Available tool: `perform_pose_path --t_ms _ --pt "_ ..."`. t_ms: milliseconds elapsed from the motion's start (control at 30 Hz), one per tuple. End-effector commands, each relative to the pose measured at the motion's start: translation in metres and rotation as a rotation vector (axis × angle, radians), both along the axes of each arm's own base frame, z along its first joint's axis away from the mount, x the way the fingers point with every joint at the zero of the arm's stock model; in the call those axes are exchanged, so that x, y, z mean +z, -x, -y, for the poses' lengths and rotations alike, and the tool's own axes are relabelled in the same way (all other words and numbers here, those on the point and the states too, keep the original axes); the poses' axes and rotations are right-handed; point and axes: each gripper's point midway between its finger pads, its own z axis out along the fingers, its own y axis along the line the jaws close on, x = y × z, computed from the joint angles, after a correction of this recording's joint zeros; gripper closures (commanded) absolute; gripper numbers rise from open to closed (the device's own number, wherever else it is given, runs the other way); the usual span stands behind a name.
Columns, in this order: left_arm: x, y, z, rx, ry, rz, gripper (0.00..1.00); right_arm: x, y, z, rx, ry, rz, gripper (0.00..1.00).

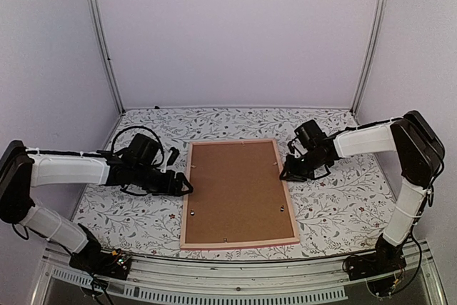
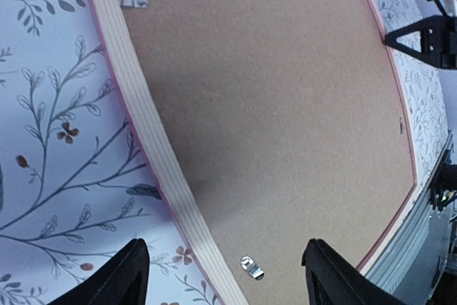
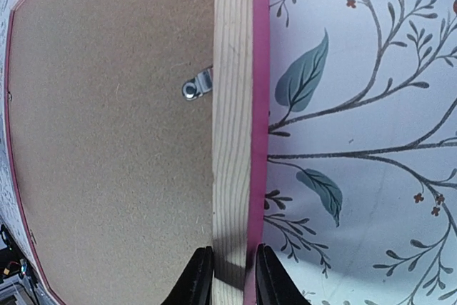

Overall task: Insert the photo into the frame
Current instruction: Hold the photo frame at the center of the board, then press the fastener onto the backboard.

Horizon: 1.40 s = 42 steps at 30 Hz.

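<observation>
Left claw (image 1: 187, 185): jaws spread wide, holding nothing. It sits low at the left long rail of the frame (image 1: 237, 243). In the left wrist view that rail passes between the two black fingertips (image 2: 125, 280), one over the floral cloth and the other over the board. Right claw (image 1: 284, 175): jaws drawn in on the right long rail of the frame, toward its far end. The right wrist view shows one finger (image 3: 196, 280) against the rail's inner edge and the other against its pink outer side, so the rail is gripped. Frame: thin, pink on the outer faces, pale raw wood on the back. It lies face down about the middle of the surface (image 1: 335, 208), long sides running from near edge to far edge and slightly skewed, its near short rail close to the near edge. Backing board (image 1: 235, 191): plain brown, set inside the frame and filling its opening; whatever lies beneath is hidden. Metal tabs (image 3: 194, 88): small, silver, spaced along the inner edges of the rails and resting on the board. Surface covering: white cloth printed with grey-green sprigs and small red flowers. Arms: white-sleeved with black joints, reaching in from the left and right edges.
</observation>
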Motion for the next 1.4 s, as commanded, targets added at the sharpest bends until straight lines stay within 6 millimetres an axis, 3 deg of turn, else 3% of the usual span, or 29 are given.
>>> perform_pose_path --t_ms 0,400,633,1000,1367 --pt "-0.004 0.026 0.006 -0.03 0.0 -0.049 0.23 -0.001 -0.018 -0.006 -0.101 -0.033 0.024 0.8" --pt "-0.031 0.046 0.023 -0.111 -0.128 -0.115 0.26 0.001 -0.031 -0.008 -0.134 -0.036 0.045 0.85" --pt "-0.039 0.054 0.023 -0.11 -0.158 -0.13 0.4 -0.001 -0.03 -0.012 -0.118 -0.048 0.042 0.85" --pt "-0.053 0.057 0.02 -0.086 -0.268 -0.12 0.45 0.001 -0.03 -0.014 -0.102 -0.059 0.046 0.85" --pt "-0.055 0.057 0.018 -0.089 -0.303 -0.098 0.66 0.004 -0.027 -0.009 -0.113 -0.048 0.061 0.85"
